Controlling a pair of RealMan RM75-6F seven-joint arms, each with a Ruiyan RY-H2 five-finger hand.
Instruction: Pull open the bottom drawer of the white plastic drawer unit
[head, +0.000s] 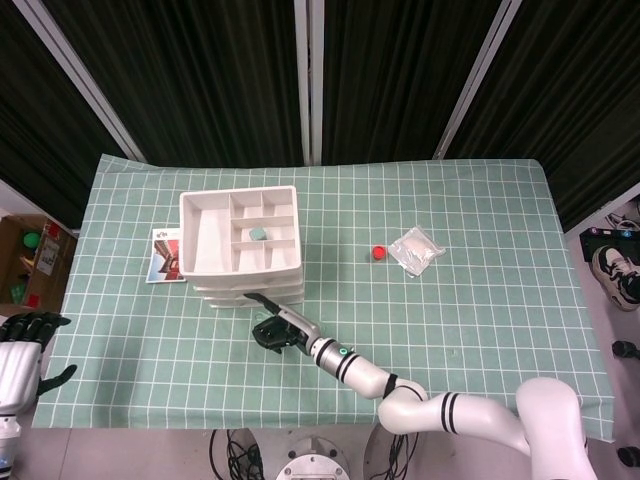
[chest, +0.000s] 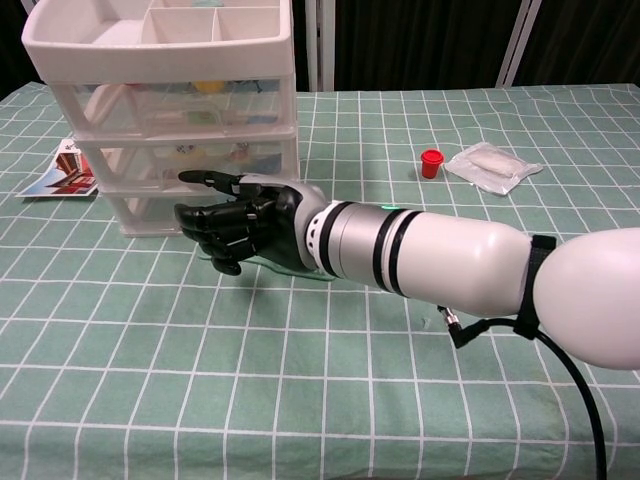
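The white plastic drawer unit (head: 240, 245) stands left of the table's middle, with its open tray top up. In the chest view all of its drawers (chest: 180, 110) look closed, and the bottom drawer (chest: 150, 208) sits flush. My right hand (chest: 238, 224) hovers just in front of the bottom drawer's front and covers its handle. The fingers are half bent, the thumb is stretched toward the unit, and nothing is in its grasp. From the head view that right hand (head: 275, 330) lies slightly short of the unit's front. My left hand (head: 25, 345) hangs off the table's left edge and holds nothing.
A green brush lies under my right hand, almost wholly hidden. A red cap (chest: 431, 162) and a clear plastic packet (chest: 492, 165) sit at the right. A printed booklet (chest: 60, 172) lies left of the unit. A cardboard box (head: 30, 260) stands on the floor at the left.
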